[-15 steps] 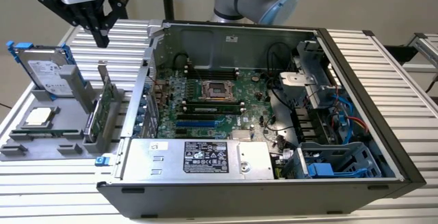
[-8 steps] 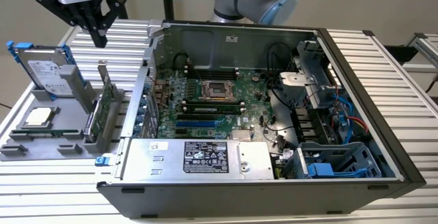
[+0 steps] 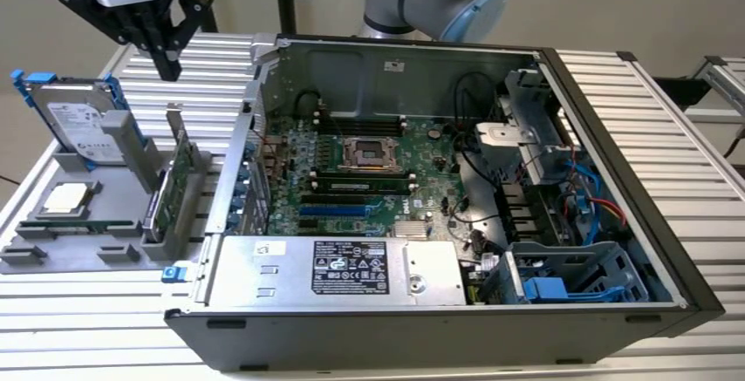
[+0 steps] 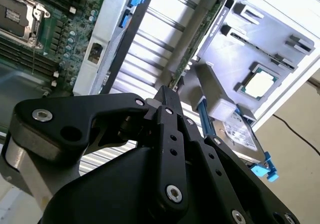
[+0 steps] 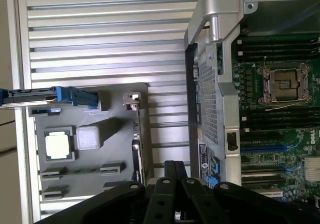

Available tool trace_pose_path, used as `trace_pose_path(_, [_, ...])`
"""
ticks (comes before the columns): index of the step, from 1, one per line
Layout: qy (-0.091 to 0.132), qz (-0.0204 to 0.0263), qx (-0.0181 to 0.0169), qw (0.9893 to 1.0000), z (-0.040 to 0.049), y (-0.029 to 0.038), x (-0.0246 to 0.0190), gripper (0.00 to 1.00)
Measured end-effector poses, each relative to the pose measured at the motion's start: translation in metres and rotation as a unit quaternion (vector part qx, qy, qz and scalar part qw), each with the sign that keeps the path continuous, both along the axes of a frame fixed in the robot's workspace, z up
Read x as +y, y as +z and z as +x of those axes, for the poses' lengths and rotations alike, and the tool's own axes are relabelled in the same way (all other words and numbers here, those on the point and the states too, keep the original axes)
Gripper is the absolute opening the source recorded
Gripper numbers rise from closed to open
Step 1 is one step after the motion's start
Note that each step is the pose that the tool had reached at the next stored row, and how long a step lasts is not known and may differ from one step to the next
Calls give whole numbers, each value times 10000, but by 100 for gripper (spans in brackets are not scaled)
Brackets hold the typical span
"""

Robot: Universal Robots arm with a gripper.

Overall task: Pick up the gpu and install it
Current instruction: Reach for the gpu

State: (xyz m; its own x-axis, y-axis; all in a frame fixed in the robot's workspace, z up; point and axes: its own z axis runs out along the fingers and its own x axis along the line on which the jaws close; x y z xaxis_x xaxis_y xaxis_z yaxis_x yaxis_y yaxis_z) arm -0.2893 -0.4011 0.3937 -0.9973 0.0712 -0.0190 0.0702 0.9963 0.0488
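The gpu [image 3: 171,185] stands on edge in a grey holder [image 3: 70,243] at the exterior view's left, beside the open computer case. Its silver bracket [image 3: 176,130] points upward. In both wrist views the card appears edge-on, as a thin green strip [image 4: 196,38] and as a narrow line with its bracket end [image 5: 135,139]. My gripper [image 3: 170,69] hangs well above the card, apart from it, black fingers pressed together and empty. Its fingertips [image 4: 166,95] [image 5: 175,165] line up roughly over the card's edge.
The holder also carries a silver hard drive with blue clips [image 3: 79,128] and a square processor chip [image 3: 64,200]. To the exterior view's right lies the open case [image 3: 652,250] with the green motherboard [image 3: 349,185], blue slots [image 3: 338,212] and a power supply [image 3: 338,268].
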Motion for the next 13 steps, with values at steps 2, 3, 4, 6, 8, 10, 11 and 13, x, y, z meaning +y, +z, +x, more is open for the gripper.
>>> trace_pose_path(2, [0, 0, 0, 10000, -2, 0, 0, 0])
trace_pose_path(3, [0, 0, 0, 10000, -2, 0, 0, 0])
trace_pose_path(4, [0, 0, 0, 10000, -3, 0, 0, 0])
trace_pose_path(6, [0, 0, 0, 10000, -4, 0, 0, 0])
trace_pose_path(8, [-1, 0, 0, 10000, -9, 0, 0, 0])
trace_pose_path(10, [-1, 0, 0, 10000, -23, 0, -2, 0])
trace_pose_path(11, [0, 0, 0, 10000, -34, 0, -4, 0])
trace_pose_path(13, [0, 0, 0, 10000, -63, 0, -8, 0])
